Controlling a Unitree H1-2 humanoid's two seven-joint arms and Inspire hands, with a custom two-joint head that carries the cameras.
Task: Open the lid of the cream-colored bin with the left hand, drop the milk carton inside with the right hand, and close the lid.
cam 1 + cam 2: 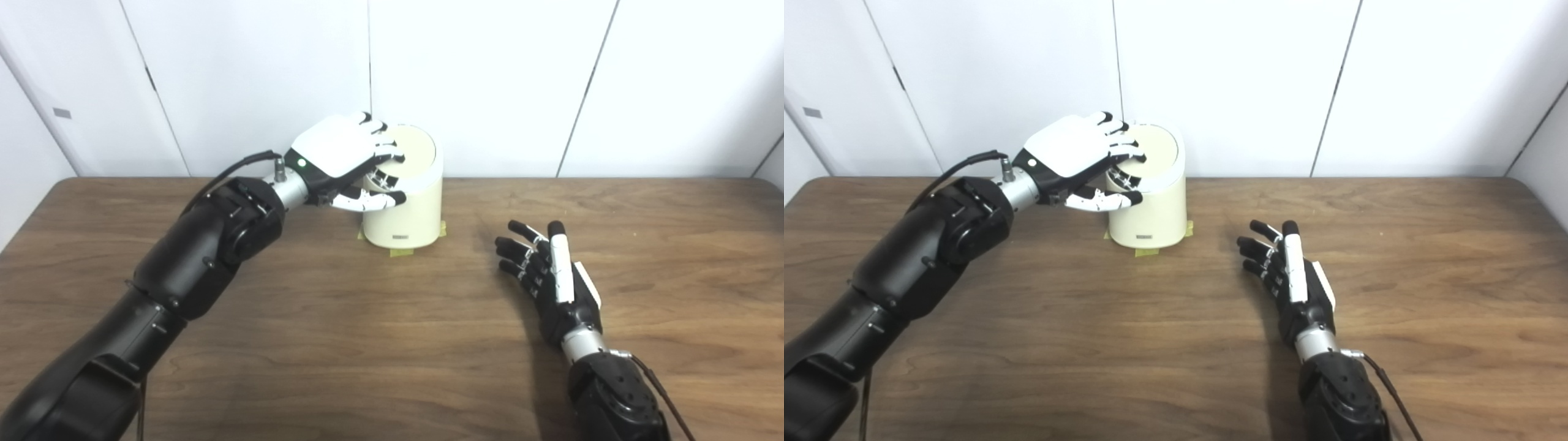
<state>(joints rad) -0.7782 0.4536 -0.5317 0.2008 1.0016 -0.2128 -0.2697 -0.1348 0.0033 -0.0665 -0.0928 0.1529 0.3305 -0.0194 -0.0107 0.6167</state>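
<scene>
The left hand (343, 156) lies over the lid (411, 149) of the cream-colored bin (405, 211), fingers spread on top and thumb against the side, holding nothing, probably to press the lid shut. The right hand (554, 278) is held empty with fingers apart over the table (367, 343). No milk carton shows; presumably it sits inside the bin, whose base is taped down so it stays put.

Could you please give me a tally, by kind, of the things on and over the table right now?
Cream-colored bin with lid: 1
Robot hands: 2, the left hand resting on the bin's lid, the right hand open beside the bin
Yellow tape patches under the bin: 3 visible
Milk cartons: 0 in view
Total: 6
</scene>
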